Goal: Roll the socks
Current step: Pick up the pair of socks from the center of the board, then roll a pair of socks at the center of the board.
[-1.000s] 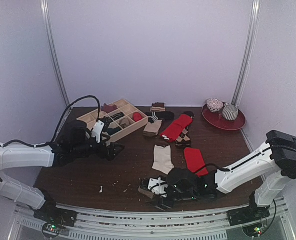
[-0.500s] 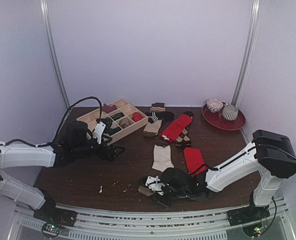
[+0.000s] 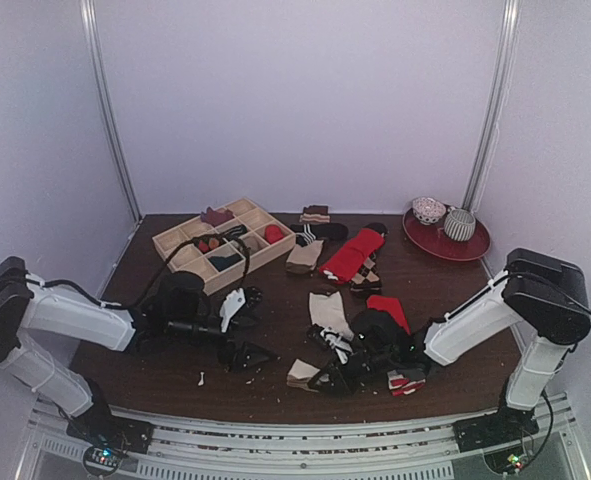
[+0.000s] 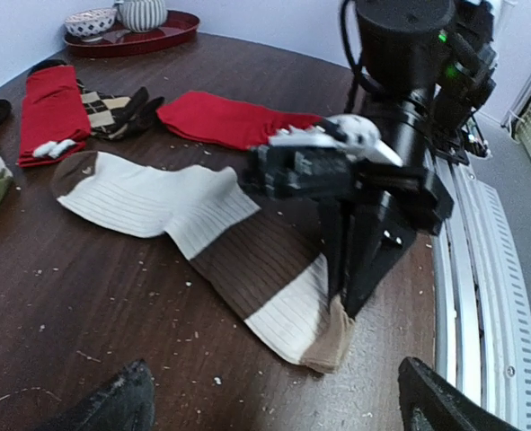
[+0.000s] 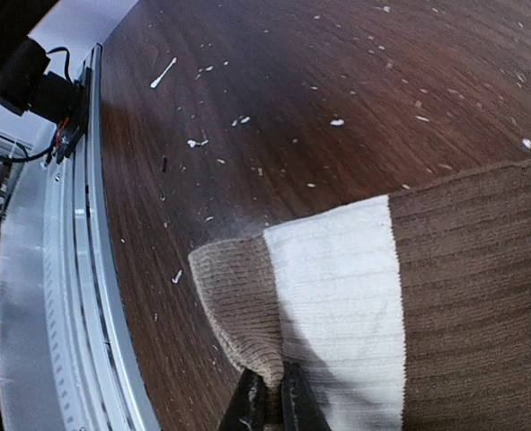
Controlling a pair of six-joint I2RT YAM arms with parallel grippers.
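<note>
The cream sock (image 3: 329, 311) with a brown band lies near the table's front middle. Its tan end (image 5: 240, 303) is pinched between my right gripper's (image 3: 318, 379) shut jaws. In the left wrist view the cream sock (image 4: 207, 224) stretches across the wood to the right gripper (image 4: 347, 301). The red sock (image 3: 387, 310) lies just right of it, its white-striped end (image 3: 407, 381) near the front edge. My left gripper (image 3: 254, 327) stands open a little left of the tan end, holding nothing. Its fingertips (image 4: 121, 404) frame the sock's end without touching it.
A wooden compartment box (image 3: 181, 238) with rolled socks sits at the back left. More socks, red (image 3: 355, 254) and patterned, lie at the back middle. A red tray (image 3: 472, 249) with two bowls stands back right. The metal rail (image 3: 275, 462) runs along the front edge.
My right gripper has shut on the cream sock's tan end. The left arm has swung from beside the box toward the front middle, close to that end.
</note>
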